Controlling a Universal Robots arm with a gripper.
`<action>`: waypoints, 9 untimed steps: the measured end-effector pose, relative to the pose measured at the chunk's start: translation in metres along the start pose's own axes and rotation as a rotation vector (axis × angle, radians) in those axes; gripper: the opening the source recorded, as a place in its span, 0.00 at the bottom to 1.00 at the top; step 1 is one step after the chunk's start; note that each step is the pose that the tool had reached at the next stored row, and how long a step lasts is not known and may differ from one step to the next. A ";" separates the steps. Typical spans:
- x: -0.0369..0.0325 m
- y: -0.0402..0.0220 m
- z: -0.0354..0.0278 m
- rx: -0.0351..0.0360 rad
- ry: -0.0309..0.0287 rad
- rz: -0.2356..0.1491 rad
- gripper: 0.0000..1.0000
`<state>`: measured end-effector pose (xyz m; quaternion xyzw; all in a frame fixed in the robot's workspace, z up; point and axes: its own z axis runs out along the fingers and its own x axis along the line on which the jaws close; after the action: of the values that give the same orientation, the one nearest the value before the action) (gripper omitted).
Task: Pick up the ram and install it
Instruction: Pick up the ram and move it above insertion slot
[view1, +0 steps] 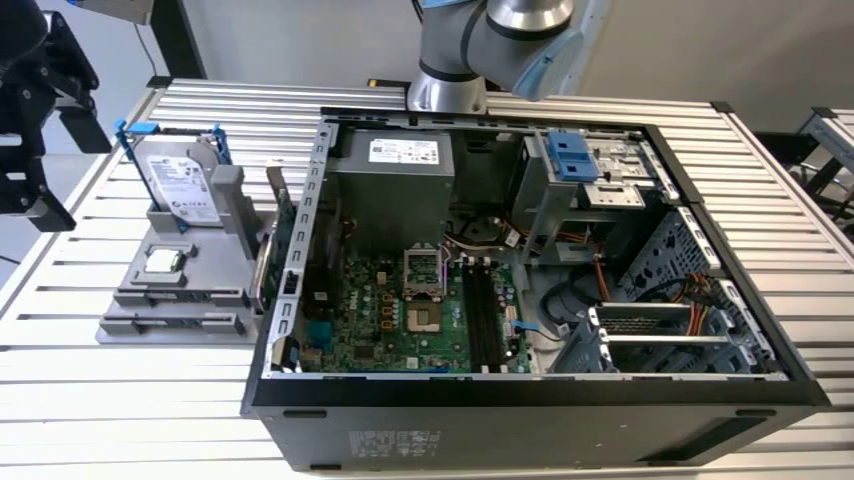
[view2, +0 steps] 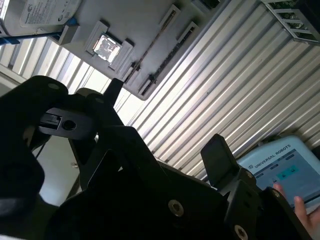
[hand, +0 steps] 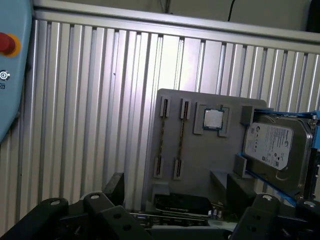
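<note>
Beyond the wide-spread, empty gripper (hand: 175, 184), well apart from it, the ram (hand: 181, 137) stands edge-on in a grey holder (hand: 200, 150), beside the processor chip (hand: 213, 119). It is probably light, stiff and fragile, so it is best pinched across its flat faces at mid-length, clear of the contacts.

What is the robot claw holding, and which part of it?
Nothing. The gripper is open and empty; the ram sits in its grey holder.
</note>
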<state>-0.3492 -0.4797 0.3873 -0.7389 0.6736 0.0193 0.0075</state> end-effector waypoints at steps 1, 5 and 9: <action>0.0000 0.0000 0.0000 0.0000 0.0000 0.000 0.00; 0.0000 0.0000 0.0000 0.0000 0.0000 0.000 1.00; 0.0000 0.0000 0.0000 0.0000 0.0000 0.000 1.00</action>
<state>-0.3492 -0.4797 0.3873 -0.7388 0.6736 0.0193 0.0075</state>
